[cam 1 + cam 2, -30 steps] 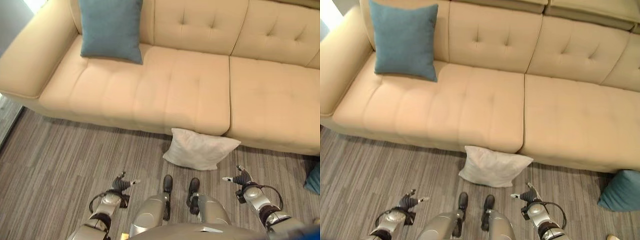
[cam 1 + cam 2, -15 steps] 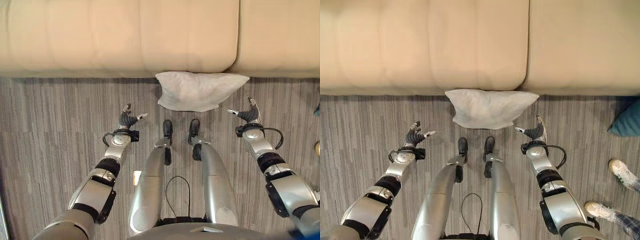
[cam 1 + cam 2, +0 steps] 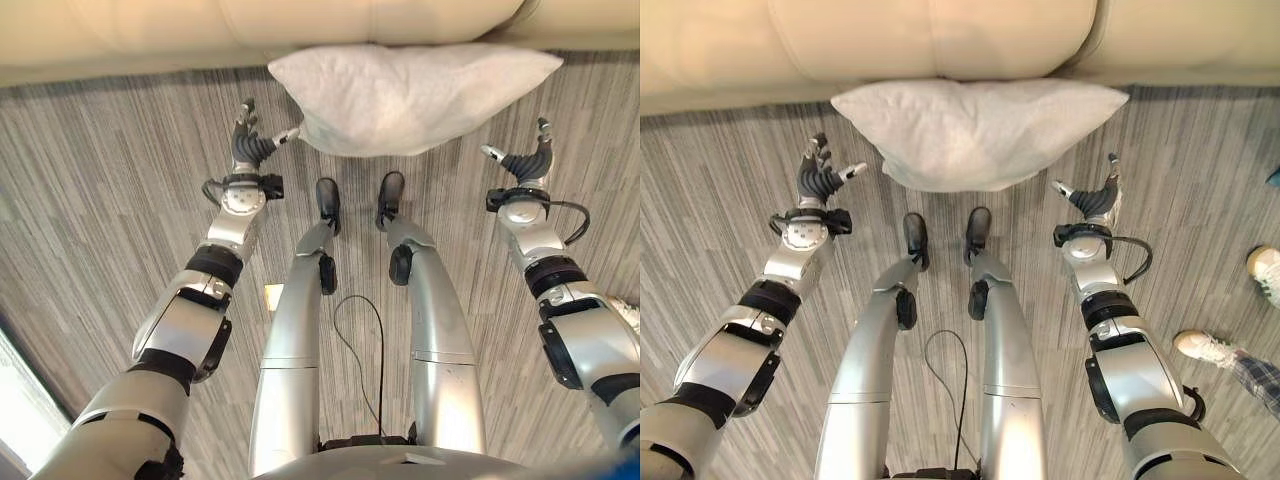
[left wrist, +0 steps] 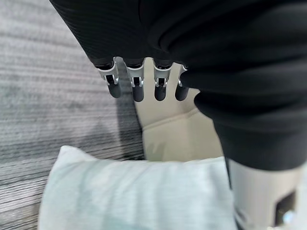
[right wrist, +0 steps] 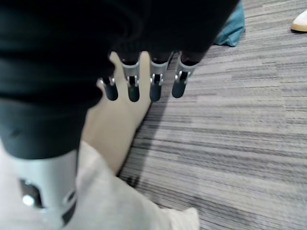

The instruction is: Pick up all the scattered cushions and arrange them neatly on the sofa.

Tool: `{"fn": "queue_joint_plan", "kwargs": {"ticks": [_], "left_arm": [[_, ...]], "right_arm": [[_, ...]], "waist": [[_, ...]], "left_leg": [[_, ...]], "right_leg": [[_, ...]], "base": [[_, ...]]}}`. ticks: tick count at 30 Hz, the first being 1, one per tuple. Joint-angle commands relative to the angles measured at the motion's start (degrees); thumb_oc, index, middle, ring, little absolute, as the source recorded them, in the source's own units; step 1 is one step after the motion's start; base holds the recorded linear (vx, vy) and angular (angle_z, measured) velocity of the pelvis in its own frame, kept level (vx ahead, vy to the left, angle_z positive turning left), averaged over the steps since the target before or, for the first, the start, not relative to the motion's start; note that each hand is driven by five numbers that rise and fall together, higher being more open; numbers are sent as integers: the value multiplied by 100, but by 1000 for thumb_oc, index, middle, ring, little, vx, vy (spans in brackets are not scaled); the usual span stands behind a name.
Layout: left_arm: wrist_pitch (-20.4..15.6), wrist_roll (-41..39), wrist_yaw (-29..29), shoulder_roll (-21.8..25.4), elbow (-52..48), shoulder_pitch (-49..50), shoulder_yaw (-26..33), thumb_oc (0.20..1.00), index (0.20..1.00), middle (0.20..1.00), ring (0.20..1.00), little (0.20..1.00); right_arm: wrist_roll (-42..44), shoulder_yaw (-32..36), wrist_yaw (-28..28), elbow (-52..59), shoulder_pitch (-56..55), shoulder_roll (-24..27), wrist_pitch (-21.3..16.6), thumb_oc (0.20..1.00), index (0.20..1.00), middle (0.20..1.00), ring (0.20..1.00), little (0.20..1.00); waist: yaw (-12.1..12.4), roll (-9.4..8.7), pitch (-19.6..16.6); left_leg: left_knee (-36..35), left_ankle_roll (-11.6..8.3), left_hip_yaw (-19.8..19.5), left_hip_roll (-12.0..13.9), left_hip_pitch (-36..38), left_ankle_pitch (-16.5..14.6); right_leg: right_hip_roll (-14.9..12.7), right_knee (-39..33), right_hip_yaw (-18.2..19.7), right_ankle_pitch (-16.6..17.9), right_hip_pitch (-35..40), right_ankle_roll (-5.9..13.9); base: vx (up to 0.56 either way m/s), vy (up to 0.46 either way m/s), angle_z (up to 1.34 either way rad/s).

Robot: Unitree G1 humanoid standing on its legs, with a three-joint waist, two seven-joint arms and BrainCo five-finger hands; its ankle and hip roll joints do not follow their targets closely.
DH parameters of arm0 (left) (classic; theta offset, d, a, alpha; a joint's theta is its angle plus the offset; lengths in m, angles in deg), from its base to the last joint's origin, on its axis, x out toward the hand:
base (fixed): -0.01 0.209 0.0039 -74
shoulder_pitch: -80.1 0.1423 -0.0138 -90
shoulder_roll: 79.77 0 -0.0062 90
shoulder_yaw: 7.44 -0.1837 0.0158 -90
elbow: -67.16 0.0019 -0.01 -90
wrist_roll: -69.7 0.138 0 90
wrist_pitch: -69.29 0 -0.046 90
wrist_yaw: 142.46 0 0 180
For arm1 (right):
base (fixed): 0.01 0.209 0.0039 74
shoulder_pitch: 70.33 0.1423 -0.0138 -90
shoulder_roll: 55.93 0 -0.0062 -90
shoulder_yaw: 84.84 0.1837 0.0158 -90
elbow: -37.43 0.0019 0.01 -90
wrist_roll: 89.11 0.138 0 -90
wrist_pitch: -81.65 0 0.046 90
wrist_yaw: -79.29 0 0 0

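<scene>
A white cushion [image 3: 410,95] lies on the striped grey floor against the front of the beige sofa [image 3: 740,50]. My left hand [image 3: 250,150] is beside the cushion's left corner, its thumb close to the fabric. My right hand [image 3: 525,165] is just off the cushion's right corner, apart from it. Both hands are open with nothing in them; their straight fingers [image 4: 136,88] [image 5: 144,86] point toward the sofa base. The cushion [image 4: 134,191] shows below the left hand, and an edge of the cushion [image 5: 120,206] sits by the right hand. A teal cushion [image 5: 230,31] lies on the floor further right.
A person's shoes [image 3: 1265,270] [image 3: 1205,345] stand on the floor at the right, near my right arm. The sofa front blocks the way ahead. Open carpet stretches to the left of my left arm.
The camera has tipped down and closer to the floor, so the sofa backrest has left the view. Both hands have moved forward to flank the white cushion.
</scene>
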Motion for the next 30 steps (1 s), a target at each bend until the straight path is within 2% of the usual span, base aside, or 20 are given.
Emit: {"fn": "queue_joint_plan", "kwargs": {"ticks": [1,4,10,16,20,23,24,27,28,29,30], "left_arm": [[-264,-159,-172,-84,-53,837,-2,1000,1000,1000,1000,1000],[-274,-299,-140,-6,-122,507,-144,1000,1000,1000,1000,1000],[-258,-334,-194,221,34,-137,-383,1000,1000,1000,1000,1000],[-215,-509,-68,408,161,-1035,-889,1000,1000,1000,1000,1000],[-234,-598,-19,351,138,-1260,-1028,1000,1000,1000,1000,1000],[-303,-781,11,139,81,-1417,-1119,1000,1000,1000,1000,1000],[-368,-965,-10,-126,48,-1492,-1122,1000,1000,1000,1000,1000],[-425,-1111,-47,-292,32,-1528,-1107,1000,1000,1000,1000,1000],[-480,-1262,-66,-452,-36,-1543,-1081,1000,1000,1000,1000,1000],[-515,-1339,-74,-526,-71,-1545,-1069,1000,1000,1000,1000,1000],[-559,-1426,-83,-606,-151,-1548,-1053,784,784,784,784,784]], "right_arm": [[106,-135,-256,194,-765,-98,-258,1000,1000,1000,1000,1000],[533,-134,-140,361,-519,9,-500,1000,1000,1000,1000,1000],[803,-401,-85,406,199,163,-609,1000,1000,1000,1000,1000],[1013,-1171,258,302,1207,177,-552,1000,1000,1000,1000,1000],[1063,-1493,427,303,1534,96,-544,1000,1000,1000,1000,1000],[970,-1858,563,284,1814,-106,-504,1000,1000,1000,1000,1000],[953,-1991,600,178,1957,-346,-486,1000,1000,1000,1000,1000],[987,-2019,579,117,2031,-534,-497,1000,1000,1000,1000,1000],[1046,-2032,572,125,2095,-704,-524,940,940,940,940,940],[1084,-2024,567,128,2117,-793,-550,520,520,520,520,520],[1166,-2012,550,155,2154,-939,-621,200,200,200,200,200]], "waist": [[-56,137,-992],[-91,159,-949],[-115,170,-839],[-100,201,-806],[-59,212,-799],[-26,205,-846],[-4,206,-888],[5,207,-912],[16,208,-923],[18,207,-931],[28,203,-949]], "left_leg": [[308,-546,-945,275,31,-549],[394,-530,-957,247,-323,-532],[611,-540,-952,284,-852,-500],[892,-562,-947,255,-1343,-478],[972,-561,-980,245,-1404,-465],[1000,-566,-999,232,-1451,-440],[1031,-565,-1004,210,-1476,-436],[1056,-568,-1019,201,-1495,-433],[1071,-565,-1021,196,-1504,-430],[1073,-566,-1037,194,-1510,-425],[1092,-569,-1056,189,-1534,-423]], "right_leg": [[-325,-100,361,64,244,956],[-282,17,434,69,-181,978],[-286,290,468,116,-731,1035],[-266,535,488,113,-1189,1047],[-241,554,447,125,-1193,1047],[-226,549,411,141,-1195,1044],[-215,560,388,149,-1196,1036],[-207,568,370,148,-1196,1033],[-200,586,357,145,-1197,1032],[-199,585,350,150,-1197,1032],[-194,587,342,150,-1197,1026]], "base": [[36,-38,-2],[32,-41,0],[34,-35,-4],[33,-15,-1],[0,0,0],[0,0,0],[0,0,0],[0,0,0],[0,0,0],[0,0,0],[0,0,0]]}}
